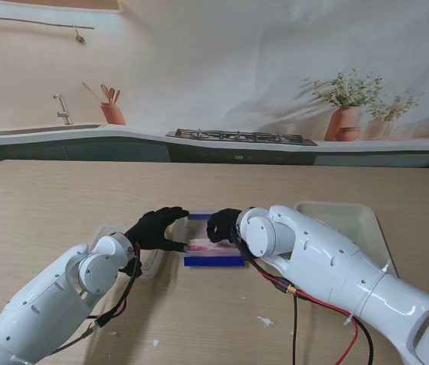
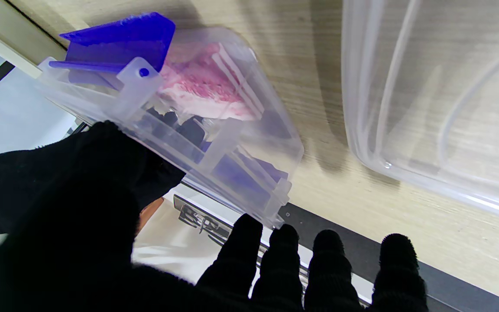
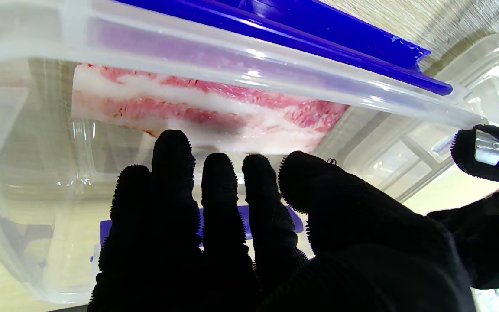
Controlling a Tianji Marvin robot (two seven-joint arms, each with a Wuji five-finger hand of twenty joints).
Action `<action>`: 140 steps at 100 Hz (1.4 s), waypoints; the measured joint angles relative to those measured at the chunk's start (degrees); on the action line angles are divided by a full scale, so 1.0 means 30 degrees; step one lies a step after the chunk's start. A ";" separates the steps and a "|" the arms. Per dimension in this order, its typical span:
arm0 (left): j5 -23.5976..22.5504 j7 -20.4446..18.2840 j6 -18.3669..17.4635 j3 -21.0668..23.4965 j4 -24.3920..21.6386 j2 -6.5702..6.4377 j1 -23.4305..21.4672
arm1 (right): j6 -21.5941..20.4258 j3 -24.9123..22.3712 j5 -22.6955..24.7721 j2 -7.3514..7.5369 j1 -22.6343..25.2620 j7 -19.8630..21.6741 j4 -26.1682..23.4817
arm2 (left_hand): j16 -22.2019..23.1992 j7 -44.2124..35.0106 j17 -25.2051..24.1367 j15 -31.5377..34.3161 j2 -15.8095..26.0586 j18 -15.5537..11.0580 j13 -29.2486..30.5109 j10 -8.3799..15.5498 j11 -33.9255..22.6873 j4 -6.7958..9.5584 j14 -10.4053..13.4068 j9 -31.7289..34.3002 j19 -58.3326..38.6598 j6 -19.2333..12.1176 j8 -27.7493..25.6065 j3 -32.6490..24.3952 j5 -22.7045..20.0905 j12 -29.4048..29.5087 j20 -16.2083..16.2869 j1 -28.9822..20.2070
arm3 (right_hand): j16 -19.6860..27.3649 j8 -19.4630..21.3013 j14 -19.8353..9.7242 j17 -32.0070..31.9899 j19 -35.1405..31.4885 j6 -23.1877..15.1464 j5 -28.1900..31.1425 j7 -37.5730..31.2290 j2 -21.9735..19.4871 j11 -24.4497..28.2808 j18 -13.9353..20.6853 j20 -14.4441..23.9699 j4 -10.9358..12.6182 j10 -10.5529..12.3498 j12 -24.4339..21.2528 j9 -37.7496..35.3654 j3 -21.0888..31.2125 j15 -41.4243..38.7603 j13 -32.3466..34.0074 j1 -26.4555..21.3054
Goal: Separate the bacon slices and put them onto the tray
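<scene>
We see both of our gloved hands meeting at a clear plastic box [image 1: 213,245] with blue clips, sitting near the middle of the tabletop [image 1: 47,198]. The bacon [image 1: 211,245] lies inside this box as a pink and white slab; in the right wrist view the bacon [image 3: 215,110] rests flat on the box floor, just past our fingertips.

Our left hand [image 1: 156,228] is at the box's left side. Its thumb [image 2: 115,169] presses against the box's clear wall [image 2: 215,151], while the other fingers [image 2: 284,255] stand spread and apart from the plastic, so it braces the box more than grips it.

Our right hand [image 1: 224,224] is over the middle of the box. In its wrist view the four fingers [image 3: 173,173] reach together toward the bacon, with the thumb [image 3: 483,151] held off to one side. Whether the fingertips touch the meat we cannot tell, since the glove hides the contact; nothing appears pinched between them.

A loose clear lid [image 2: 440,99] lies on the tabletop just left of the box, beside our left wrist. The pale tray [image 1: 351,220] sits to the right, partly behind our right forearm, with no bacon visible on it.
</scene>
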State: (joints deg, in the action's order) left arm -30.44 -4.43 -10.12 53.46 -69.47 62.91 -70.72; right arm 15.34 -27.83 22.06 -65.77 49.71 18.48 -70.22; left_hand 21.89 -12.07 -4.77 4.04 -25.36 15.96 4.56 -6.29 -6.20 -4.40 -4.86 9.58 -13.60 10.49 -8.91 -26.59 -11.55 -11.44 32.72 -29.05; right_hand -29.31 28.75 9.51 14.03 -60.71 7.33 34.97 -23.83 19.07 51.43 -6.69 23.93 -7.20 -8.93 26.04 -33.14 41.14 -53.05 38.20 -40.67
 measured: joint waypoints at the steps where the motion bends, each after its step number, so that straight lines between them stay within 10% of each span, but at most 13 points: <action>1: 0.0000 -0.0001 0.0000 0.0000 0.0000 0.0000 0.0000 | 0.0020 -0.0002 -0.0010 -0.0001 0.0003 -0.0002 -0.0007 | 0.0000 0.0000 0.0000 0.0000 0.0000 0.0000 0.0000 0.0000 0.0000 0.0000 0.0000 0.0000 0.0000 0.0000 0.0000 0.0000 0.0000 0.0001 0.0000 0.0000 | -0.0044 -0.0007 0.0000 0.0099 -0.0016 0.0000 0.0010 -0.0001 0.0000 0.0002 -0.0010 0.0008 0.0000 -0.0004 0.0013 -0.0105 0.0003 -0.0011 0.0164 0.0000; 68: 0.0001 -0.0034 0.0022 0.0006 -0.0014 -0.0001 -0.0002 | 0.0206 0.0215 0.0154 0.0004 -0.0182 0.0222 -0.0119 | 0.0000 0.0012 0.0000 -0.0002 0.0000 0.0000 -0.0002 0.0000 0.0024 0.0000 0.0000 0.0000 0.0550 -0.0005 0.0000 0.0000 0.0015 0.0014 0.0011 0.0000 | -0.3499 -0.0939 0.0058 -0.0212 -0.0922 0.0100 0.0865 -0.0769 0.0043 0.4095 -0.0206 0.2276 0.0003 0.0072 0.6885 -0.1525 0.0045 -0.5265 0.0410 0.0000; 89: 0.0015 -0.0051 0.0031 -0.0004 -0.0014 -0.0004 0.0005 | 0.0215 0.0142 0.0361 0.0017 -0.0180 0.0201 -0.0193 | 0.0000 0.0018 0.0000 -0.0002 0.0000 0.0000 -0.0002 0.0000 0.0054 0.0000 0.0000 0.0000 0.0717 -0.0007 0.0000 0.0000 0.0028 0.0017 0.0039 0.0000 | -0.3606 -0.1341 0.0015 -0.0398 -0.0923 -0.1010 0.1338 -0.7158 0.0971 0.4347 -0.0350 0.2512 -0.0330 0.0773 0.8442 -0.2215 -0.0450 -0.5467 0.0410 -0.0291; 112: 0.0017 -0.0066 0.0041 -0.0004 -0.0020 -0.0005 0.0008 | 0.0037 -0.0286 0.0663 0.0035 0.0120 -0.0209 -0.0319 | 0.0000 0.0025 0.0007 -0.0003 0.0000 0.0000 -0.0002 0.0000 0.0062 0.0000 0.0000 0.0000 0.0744 -0.0007 0.0000 -0.0001 0.0029 0.0019 0.0250 0.0000 | -0.3404 0.1908 0.0001 -0.1170 -0.0919 -0.2875 0.1458 -0.9583 0.1159 0.4087 -0.0355 0.2514 -0.0331 0.1215 0.8632 -0.1225 -0.0782 -0.4645 -0.0550 -0.0505; 140: 0.0016 -0.0066 0.0041 -0.0016 -0.0014 -0.0007 0.0020 | -0.0041 -0.0455 0.0116 -0.0103 0.0293 -0.0747 -0.0207 | 0.0000 0.0029 0.0012 -0.0004 0.0000 0.0000 -0.0002 0.0000 0.0068 0.0000 0.0000 0.0000 0.0747 -0.0007 0.0000 -0.0001 0.0032 0.0019 0.0264 0.0000 | 0.1160 -0.0839 -0.0005 -0.2071 0.1248 -0.0901 0.0658 -0.1093 0.0198 -0.1893 0.0061 0.1395 -0.0331 0.1104 -0.0466 0.1626 -0.1125 0.3670 -0.2648 -0.0077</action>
State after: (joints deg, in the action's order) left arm -30.39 -4.62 -10.00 53.41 -69.52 62.89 -70.66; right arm 15.22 -29.19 22.40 -66.08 50.59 16.24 -70.84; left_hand 21.89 -11.99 -4.73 4.03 -25.36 15.96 4.55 -6.29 -5.99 -4.39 -4.86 9.58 -11.35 10.46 -8.91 -26.59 -11.45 -11.38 33.51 -29.05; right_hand -25.83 26.23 9.49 7.82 -56.97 4.63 36.94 -27.11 19.66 45.75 -6.51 28.11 -8.20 -5.61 24.64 -28.27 37.77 -42.04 30.26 -40.90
